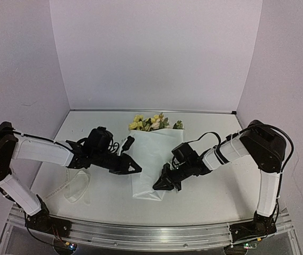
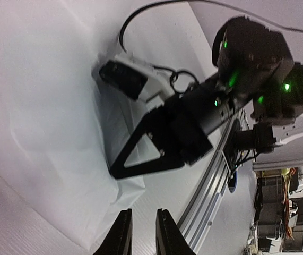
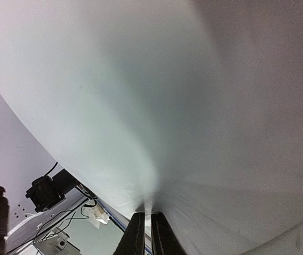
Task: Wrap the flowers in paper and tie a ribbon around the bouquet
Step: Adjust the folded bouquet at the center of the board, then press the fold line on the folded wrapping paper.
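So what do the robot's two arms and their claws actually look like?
The left arm and right arm have white tube links between bulky black joints. The left claw and right claw are black, triangular, tapering to two slim fingers. Black cables loop along them; green lights glow on the right wrist.

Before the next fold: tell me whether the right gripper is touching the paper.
Touching. Right wrist view: the right gripper is pinched shut on the paper, which puckers into it.
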Tool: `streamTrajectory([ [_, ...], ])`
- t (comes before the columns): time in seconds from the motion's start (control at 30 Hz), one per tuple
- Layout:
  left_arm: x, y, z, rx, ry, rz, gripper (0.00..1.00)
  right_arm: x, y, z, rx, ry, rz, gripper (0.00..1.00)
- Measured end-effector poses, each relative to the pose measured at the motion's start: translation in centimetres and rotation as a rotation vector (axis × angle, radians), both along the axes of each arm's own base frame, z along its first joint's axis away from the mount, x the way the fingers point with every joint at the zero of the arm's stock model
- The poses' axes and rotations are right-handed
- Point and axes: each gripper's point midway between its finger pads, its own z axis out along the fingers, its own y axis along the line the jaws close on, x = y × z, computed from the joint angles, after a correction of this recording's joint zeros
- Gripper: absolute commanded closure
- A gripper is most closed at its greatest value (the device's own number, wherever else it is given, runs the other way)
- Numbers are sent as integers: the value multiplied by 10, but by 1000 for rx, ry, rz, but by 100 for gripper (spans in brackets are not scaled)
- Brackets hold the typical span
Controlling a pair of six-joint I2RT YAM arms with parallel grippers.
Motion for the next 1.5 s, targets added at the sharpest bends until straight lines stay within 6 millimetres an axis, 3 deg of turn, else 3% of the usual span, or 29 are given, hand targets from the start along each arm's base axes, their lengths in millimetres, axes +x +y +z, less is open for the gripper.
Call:
streamTrajectory([
  [0.1,28,-14,2,-20,-9,7,84,1,0,0,5,2,-2,92],
  [0.2,42,-17,-25,-1,44,11,84,1,0,0,10,2,-5,92],
  [0.33,59,-6,-73,48,158,46,83,2,0,-1,18,6,-5,93],
  [0.47,76,-1,-94,43,229,78,82,3,-1,-1,24,5,-7,93],
  [0.97,165,7,-78,-68,225,249,78,6,-3,-2,34,0,-16,93],
  [1.2,223,23,-79,-85,206,353,78,6,-3,-2,38,-2,-16,93],
  [1.5,278,44,-85,-96,210,437,78,8,-2,-2,44,-6,-18,93],
])
